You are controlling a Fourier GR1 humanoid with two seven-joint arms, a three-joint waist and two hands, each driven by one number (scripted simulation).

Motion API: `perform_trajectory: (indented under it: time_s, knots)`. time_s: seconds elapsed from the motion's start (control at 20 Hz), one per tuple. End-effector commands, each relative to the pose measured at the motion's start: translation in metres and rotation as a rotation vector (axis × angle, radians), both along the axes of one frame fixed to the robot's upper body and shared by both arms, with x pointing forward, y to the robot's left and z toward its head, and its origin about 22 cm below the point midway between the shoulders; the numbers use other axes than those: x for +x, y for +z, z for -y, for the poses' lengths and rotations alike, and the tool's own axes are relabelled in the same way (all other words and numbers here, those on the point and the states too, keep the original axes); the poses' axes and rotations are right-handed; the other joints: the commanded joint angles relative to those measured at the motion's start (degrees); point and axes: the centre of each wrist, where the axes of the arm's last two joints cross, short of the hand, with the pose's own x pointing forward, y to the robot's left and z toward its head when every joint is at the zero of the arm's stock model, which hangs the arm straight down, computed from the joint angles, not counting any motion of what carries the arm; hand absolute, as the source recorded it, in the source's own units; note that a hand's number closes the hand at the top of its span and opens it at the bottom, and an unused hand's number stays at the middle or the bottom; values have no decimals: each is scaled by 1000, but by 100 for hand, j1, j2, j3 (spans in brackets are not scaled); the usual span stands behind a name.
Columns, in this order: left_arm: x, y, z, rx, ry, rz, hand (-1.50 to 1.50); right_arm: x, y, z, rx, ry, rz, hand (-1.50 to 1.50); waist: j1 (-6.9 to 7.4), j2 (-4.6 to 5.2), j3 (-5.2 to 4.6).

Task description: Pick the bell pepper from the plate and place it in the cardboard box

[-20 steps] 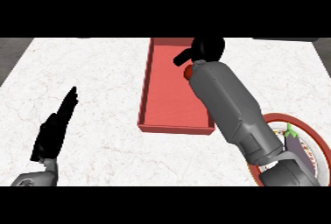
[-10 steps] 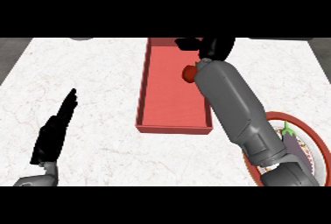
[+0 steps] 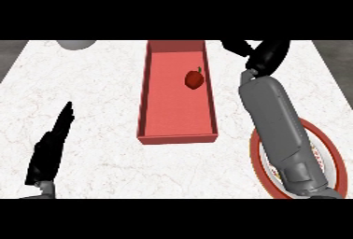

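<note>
Right hand (image 3: pixel 265 53) hovers at the far edge of the counter, just right of the cardboard box's far right corner, its fingers spread apart and holding nothing. One bell pepper (image 3: pixel 195 79), red with a small green stem, lies inside the cardboard box (image 3: pixel 146 107), in the far half and close to the right wall. The pepper looks to be resting on the box floor, apart from the hand, so the placing itself appears done.

From here the risk, as I judge it, lies in the withdrawal: the right forearm runs near along the box's right wall, and a pull-back that swings left could clip that wall and shove the box, or tip the pepper about. The forearm also crosses over the one red-rimmed plate (image 3: pixel 329 154) at the near right, so a low retreat could nudge that plate.

Left hand (image 3: pixel 52 147) rests at the near left, well apart from the box, fingers straight and together. One pale round object (image 3: pixel 76 44) sits at the far left edge, too cut off to name.
</note>
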Motion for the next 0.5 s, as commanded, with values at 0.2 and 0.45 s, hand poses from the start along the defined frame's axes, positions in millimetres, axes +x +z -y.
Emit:
perform_trajectory:
  time_s: [0.2,0.45]
  knots:
    - [-9,6,-14,14,35,-18,0,-75,-8,82,62,-74,84,-150,-199,-65,-3]
    - [-9,-9,-7,-1,21,1,0,-151,-16,105,37,-17,74,-150,-130,-19,-3]
